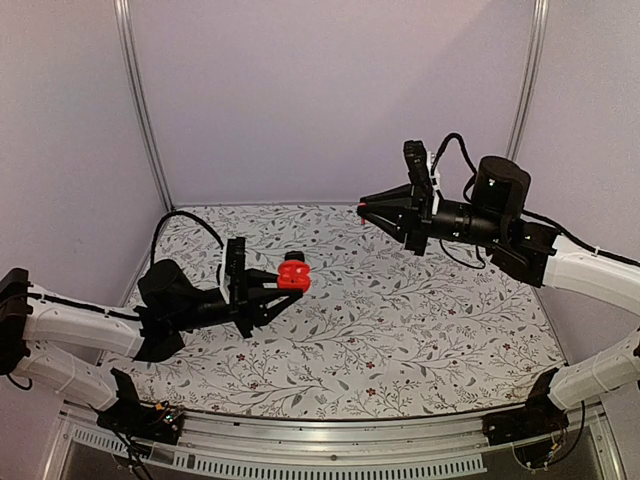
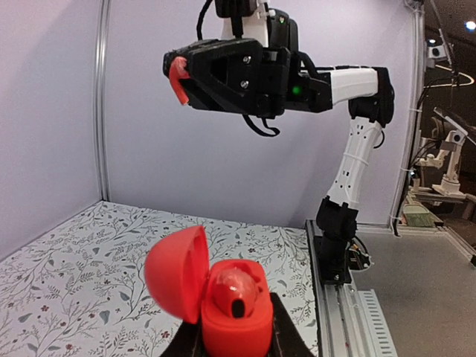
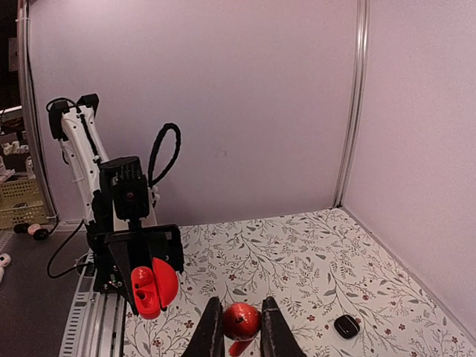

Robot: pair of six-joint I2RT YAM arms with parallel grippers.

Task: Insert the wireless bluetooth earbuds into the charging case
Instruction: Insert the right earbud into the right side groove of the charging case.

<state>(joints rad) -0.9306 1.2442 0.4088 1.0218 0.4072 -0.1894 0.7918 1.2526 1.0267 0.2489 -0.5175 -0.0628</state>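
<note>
The charging case (image 2: 236, 321) is clamped at its base by the left gripper (image 1: 288, 283), whose jaws are closed narrowly on it. It is held in the air above the flowered table (image 1: 400, 340). Its lid (image 2: 175, 274) is swung open and stands upright just beside the base. One earbud (image 2: 232, 288), red and glossy, is seen lying inside the base.

The other earbud (image 3: 240, 318) is pinched between the tips of the right gripper (image 3: 239, 331), so this claw is also nearly closed, with only the bud between its fingers. It is kept high above the far part of the table, well apart from the case.

A small black object (image 3: 346, 326) lies on the table left of its middle, away from both grippers. A black cable (image 3: 165, 152) is looped behind the left arm. The table is enclosed by pale purple walls (image 1: 330, 100) with metal posts (image 1: 140, 100) in the corners.
</note>
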